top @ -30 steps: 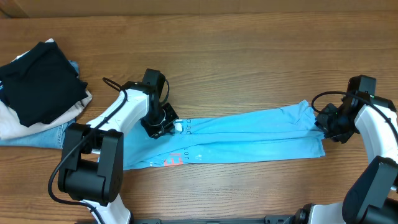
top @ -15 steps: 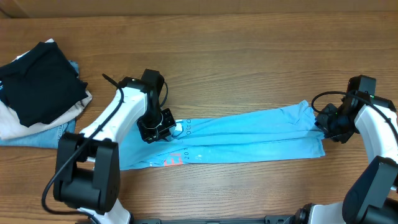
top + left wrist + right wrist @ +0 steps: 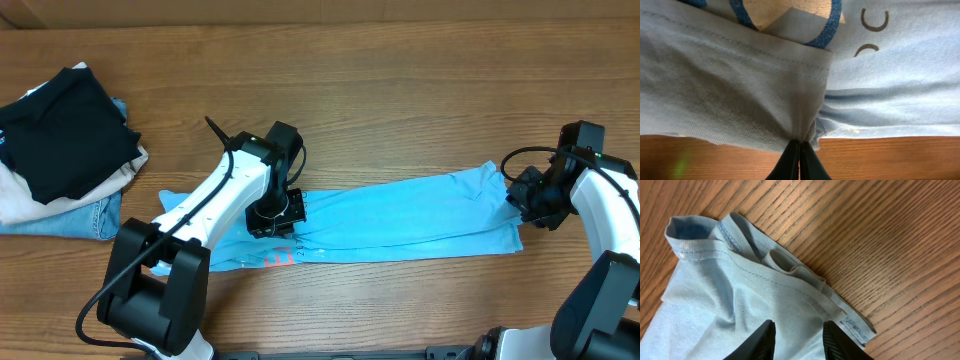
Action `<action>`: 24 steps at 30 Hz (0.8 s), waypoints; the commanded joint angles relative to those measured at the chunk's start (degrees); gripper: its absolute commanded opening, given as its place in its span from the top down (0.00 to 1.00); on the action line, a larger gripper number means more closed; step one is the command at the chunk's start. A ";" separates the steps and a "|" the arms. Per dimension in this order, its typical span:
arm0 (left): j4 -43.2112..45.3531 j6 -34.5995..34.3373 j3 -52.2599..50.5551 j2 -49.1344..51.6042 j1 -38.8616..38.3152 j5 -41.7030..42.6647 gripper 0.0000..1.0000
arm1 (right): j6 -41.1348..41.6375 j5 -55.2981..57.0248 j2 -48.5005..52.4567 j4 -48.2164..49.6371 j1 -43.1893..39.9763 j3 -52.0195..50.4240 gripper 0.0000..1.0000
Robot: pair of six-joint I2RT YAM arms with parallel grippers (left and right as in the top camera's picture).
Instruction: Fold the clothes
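The clothes, a light sky-blue T-shirt (image 3: 400, 215), lie as a long narrow strip across the table. My left gripper (image 3: 277, 213) is over the strip's left part, shut on a pinched fold of hem (image 3: 805, 127), and the lifted cloth (image 3: 740, 90) hangs over the layer below. Pink lettering (image 3: 280, 257) shows at the front edge. At the strip's right end is my right gripper (image 3: 522, 200). In its wrist view the right gripper (image 3: 799, 341) has its jaws apart, with the shirt's hemmed end (image 3: 730, 295) lying under them.
A folded black garment (image 3: 65, 130) lies on a pale cloth (image 3: 20, 195) and folded blue jeans (image 3: 75, 215) at the far left. Bare wooden table (image 3: 400, 110) extends behind and in front of the shirt.
My left gripper has moved right and slightly forward, dragging a fold of the shirt's hem over the strip; the small white print is now covered. The right arm has not moved.
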 commanded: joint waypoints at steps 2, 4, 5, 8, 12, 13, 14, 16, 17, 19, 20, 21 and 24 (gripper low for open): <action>-0.87 0.83 0.98 -1.25 -0.17 -0.96 0.96 | -0.17 -0.11 -1.64 0.11 -0.15 -0.02 0.65; -1.36 0.83 0.98 -1.25 -0.17 -0.92 0.96 | -0.17 -0.11 -1.64 0.11 -0.15 -0.02 0.65; -1.38 0.85 0.98 -1.25 -0.17 -0.92 0.96 | -0.17 -0.11 -1.64 0.11 -0.15 -0.02 0.65; -1.14 0.85 0.98 -1.25 -0.15 -0.92 0.96 | -0.17 -0.11 -1.64 0.11 -0.15 -0.02 0.65; -0.22 0.96 0.98 -1.25 -0.15 -1.18 0.66 | -0.17 -0.11 -1.64 0.07 -0.15 -0.02 0.65; 0.04 1.01 0.98 -1.25 -0.11 -1.42 0.59 | -0.17 -0.11 -1.64 0.02 -0.15 -0.02 0.65; 0.35 1.14 0.98 -1.25 0.02 -1.81 0.57 | -0.20 -0.11 -1.64 -0.07 -0.15 -0.02 0.65; 0.68 1.14 1.01 -1.25 0.59 -3.28 0.52 | -0.44 -0.11 -1.64 -0.15 -0.15 -0.02 0.64; 0.70 1.16 1.03 -1.25 0.94 -4.17 0.52 | -0.96 -0.11 -1.64 -0.17 -0.15 -0.02 0.64; 0.37 1.66 1.05 -1.25 2.73 -7.15 0.52 | -1.51 -0.11 -1.64 -0.28 -0.15 -0.02 0.54; 0.22 2.19 1.05 -1.25 3.52 -7.76 0.51 | -1.81 -0.11 -1.64 -0.28 -0.15 -0.02 0.51; -0.04 2.51 1.05 -1.25 4.28 -8.35 0.51 | -2.29 -0.11 -1.64 -0.26 -0.15 -0.02 0.50; -1.49 3.91 1.05 -1.25 7.34 -11.15 0.50 | -4.59 -0.09 -1.64 0.22 -0.15 -0.02 0.48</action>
